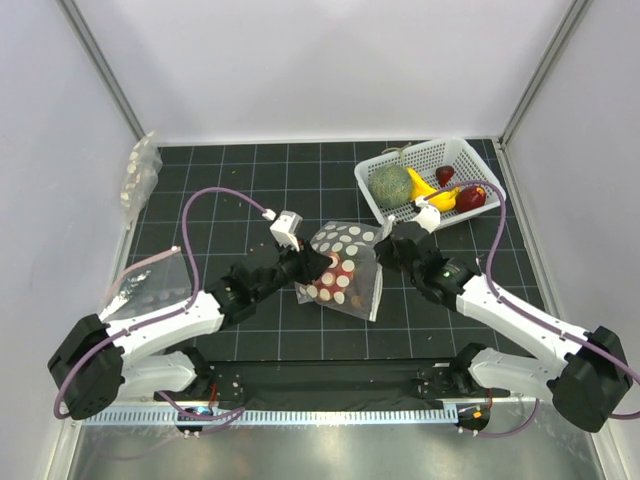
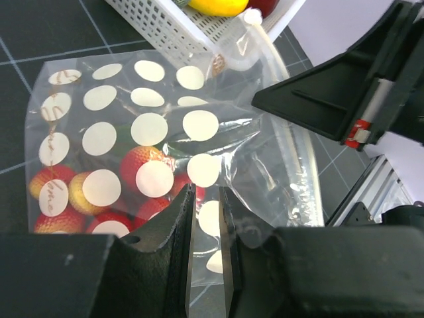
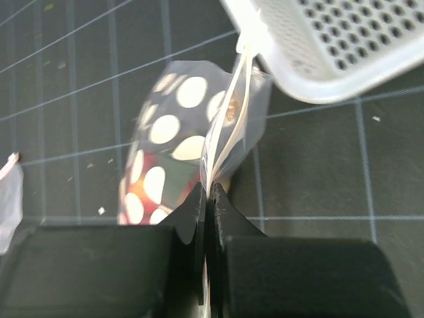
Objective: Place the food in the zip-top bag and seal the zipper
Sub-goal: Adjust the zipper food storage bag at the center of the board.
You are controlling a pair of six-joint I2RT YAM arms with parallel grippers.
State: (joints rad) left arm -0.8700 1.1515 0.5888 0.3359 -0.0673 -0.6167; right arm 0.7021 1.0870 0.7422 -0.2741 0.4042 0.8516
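Your left gripper (image 2: 205,265) is holding nothing at the zip-top bag (image 2: 165,126); the dotted film is just beyond its nearly closed fingers (image 2: 173,245). The food (image 2: 136,159) is lying inside the bag, just ahead of those fingertips and to their left, showing red and yellow behind the white dots. Your right gripper (image 3: 206,218) is clamping fully on the zipper (image 3: 230,126), the pale strip rising straight out from between its fingertips toward the white basket (image 3: 331,79) beyond them. From overhead, both grippers are meeting the bag from opposite sides, the bag lying between the two sets of fingers on the black mat (image 1: 300,180).
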